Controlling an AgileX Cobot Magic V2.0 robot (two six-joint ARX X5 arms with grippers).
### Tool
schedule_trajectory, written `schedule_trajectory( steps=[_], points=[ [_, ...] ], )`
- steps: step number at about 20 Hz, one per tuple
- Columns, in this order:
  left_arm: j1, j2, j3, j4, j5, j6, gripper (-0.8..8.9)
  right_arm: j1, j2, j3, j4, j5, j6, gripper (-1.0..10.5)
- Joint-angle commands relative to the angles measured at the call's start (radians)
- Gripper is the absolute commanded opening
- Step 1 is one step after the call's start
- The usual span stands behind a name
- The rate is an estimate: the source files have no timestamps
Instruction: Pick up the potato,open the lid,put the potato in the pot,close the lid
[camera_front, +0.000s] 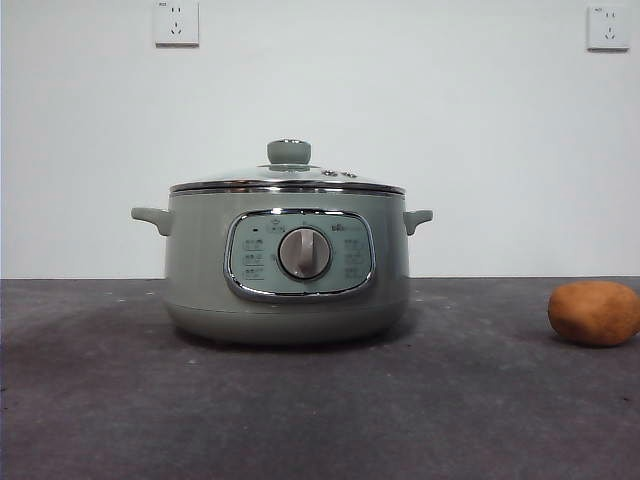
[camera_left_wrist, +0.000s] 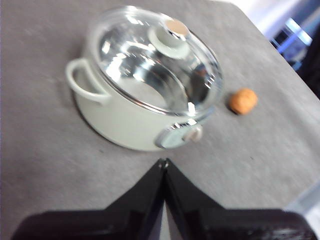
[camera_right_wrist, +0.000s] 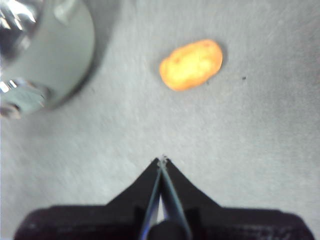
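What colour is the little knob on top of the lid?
Sage green, matching the pot. The knob on the lid shows best in the front view.

We find the pot (camera_front: 287, 270) standing upright on the bench (camera_front: 120, 410), a little left of centre in the front view. The lid (camera_front: 288, 180) sits on the pot, seated on its rim, with the knob (camera_front: 289, 152) at 12 o'clock above the dial (camera_front: 304, 253). The control panel (camera_front: 300, 255) faces us, on the near wall of the pot. The potato (camera_front: 594, 313) lies on the bench at 3 o'clock from the pot, well apart from it and touching nothing else. Behind the bench stands a wall (camera_front: 450, 120), carrying one socket (camera_front: 176, 22) at 11 o'clock from the lid and another socket (camera_front: 608, 27) at 2 o'clock.
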Motion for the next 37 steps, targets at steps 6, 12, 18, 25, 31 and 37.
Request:
schedule_trajectory(
  steps=[6, 12, 18, 25, 31, 37],
  points=[
    [0.001, 0.048, 0.016, -0.036, 0.037, 0.053, -0.05, 0.003, 0.314, 0.177, -0.105, -0.002, -0.074, 0.2],
    [0.000, 0.056, 0.016, -0.037, 0.037, 0.064, -0.05, 0.044, 0.504, 0.283, -0.116, 0.007, -0.124, 2.6],
    [0.000, 0.102, 0.025, 0.035, 0.036, 0.051, -0.06, 0.082, 0.565, 0.306, -0.071, 0.007, -0.085, 2.6],
    [-0.001, 0.213, 0.058, 0.030, 0.037, 0.042, -0.06, 0.081, 0.597, 0.309, 0.016, 0.017, 0.244, 7.0],
    [-0.014, 0.216, 0.058, -0.010, 0.037, 0.046, -0.05, 0.081, 0.715, 0.309, 0.078, 0.012, 0.638, 7.0],
    [-0.061, 0.216, 0.058, -0.040, 0.037, 0.060, -0.05, 0.081, 0.822, 0.309, 0.168, 0.053, 0.882, 6.9]
  ],
)
